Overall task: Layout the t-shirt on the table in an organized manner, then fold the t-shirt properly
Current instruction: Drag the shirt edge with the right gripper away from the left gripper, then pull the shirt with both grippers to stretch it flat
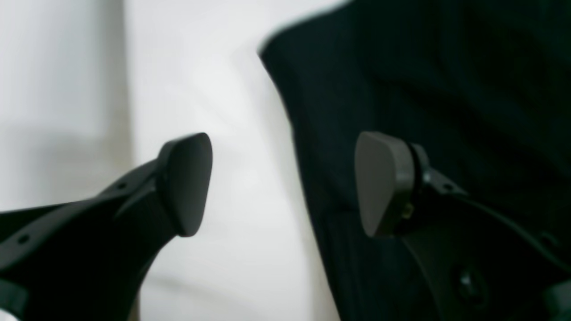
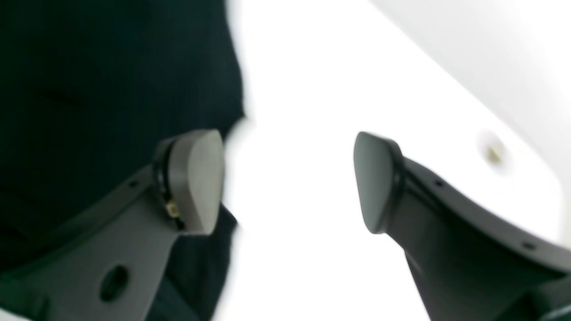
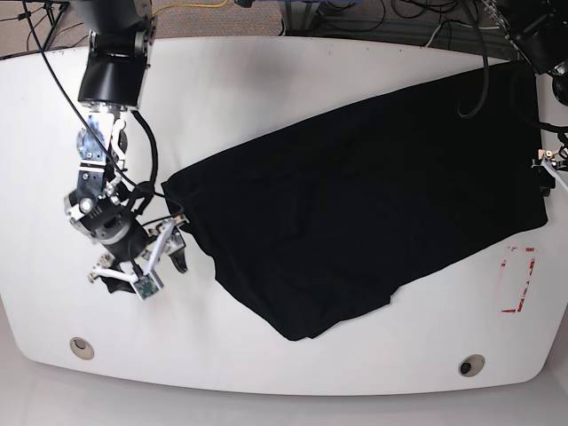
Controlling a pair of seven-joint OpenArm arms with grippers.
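The black t-shirt (image 3: 355, 204) lies spread on a slant across the white table (image 3: 266, 89), with its print hidden. My right gripper (image 3: 177, 247) is at the shirt's left edge. In the right wrist view this gripper (image 2: 287, 183) is open, one finger (image 2: 196, 183) over the t-shirt (image 2: 111, 89), the other over bare table (image 2: 312, 89). My left gripper (image 3: 546, 166) sits at the shirt's right edge, mostly cut off in the base view. In the left wrist view it (image 1: 285, 183) is open and straddles the edge of the t-shirt (image 1: 424, 89), nothing pinched.
A red tape rectangle (image 3: 519, 280) marks the table at the front right. Grommet holes sit near the front left (image 3: 82, 347) and front right (image 3: 470, 365), and one shows as a grommet hole (image 2: 493, 154) beside the right gripper. Cables (image 3: 399, 18) run behind the table.
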